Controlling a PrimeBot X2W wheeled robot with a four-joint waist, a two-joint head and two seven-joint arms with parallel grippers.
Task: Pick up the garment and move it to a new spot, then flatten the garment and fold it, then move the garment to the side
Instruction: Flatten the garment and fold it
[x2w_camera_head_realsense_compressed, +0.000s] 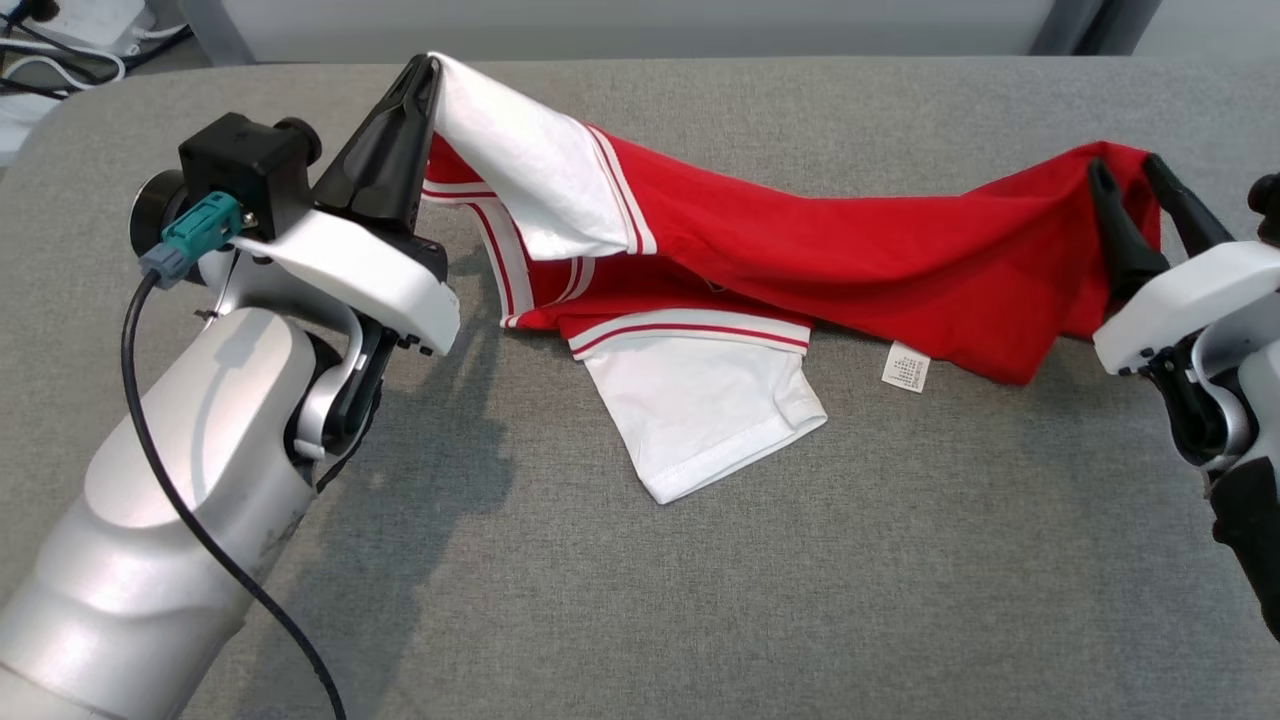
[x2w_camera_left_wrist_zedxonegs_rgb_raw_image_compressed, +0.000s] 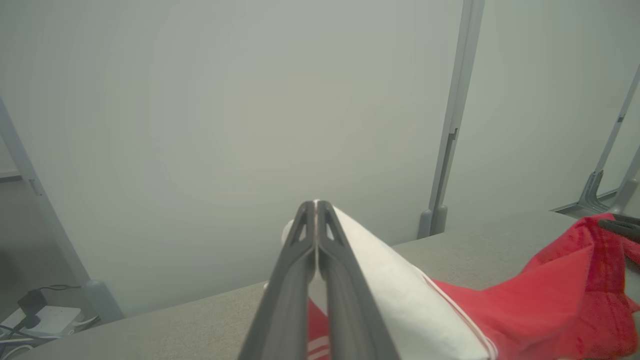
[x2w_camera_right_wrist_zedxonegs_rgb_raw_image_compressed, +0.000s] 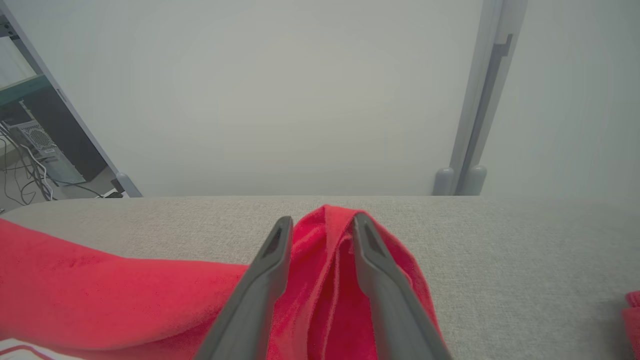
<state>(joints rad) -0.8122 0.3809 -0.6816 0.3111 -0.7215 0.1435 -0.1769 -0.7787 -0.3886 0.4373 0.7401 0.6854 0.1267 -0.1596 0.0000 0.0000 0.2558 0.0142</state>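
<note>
So, left gripper (x2w_camera_head_realsense_compressed: 432, 65) is clamping the shirt (x2w_camera_head_realsense_compressed: 800, 240), right gripper (x2w_camera_head_realsense_compressed: 1125, 168) is sitting parted around it; flattening, folding, moving aside are looking undone.

The light is soft, white and even, bright with no glare. It comes from above and left of the garment (x2w_camera_head_realsense_compressed: 850, 250). The left arm (x2w_camera_head_realsense_compressed: 200, 450) throws a blurred grey shadow across the table (x2w_camera_head_realsense_compressed: 700, 600) toward the garment, and a thin dark one sits under the garment's raised folds. The head view is crisp. The wrist views are hazier: the fingers (x2w_camera_left_wrist_zedxonegs_rgb_raw_image_compressed: 287, 300) of the left gripper (x2w_camera_left_wrist_zedxonegs_rgb_raw_image_compressed: 316, 205) blur near the lens, and the wall posts (x2w_camera_left_wrist_zedxonegs_rgb_raw_image_compressed: 452, 115) behind the garment lean.
</note>
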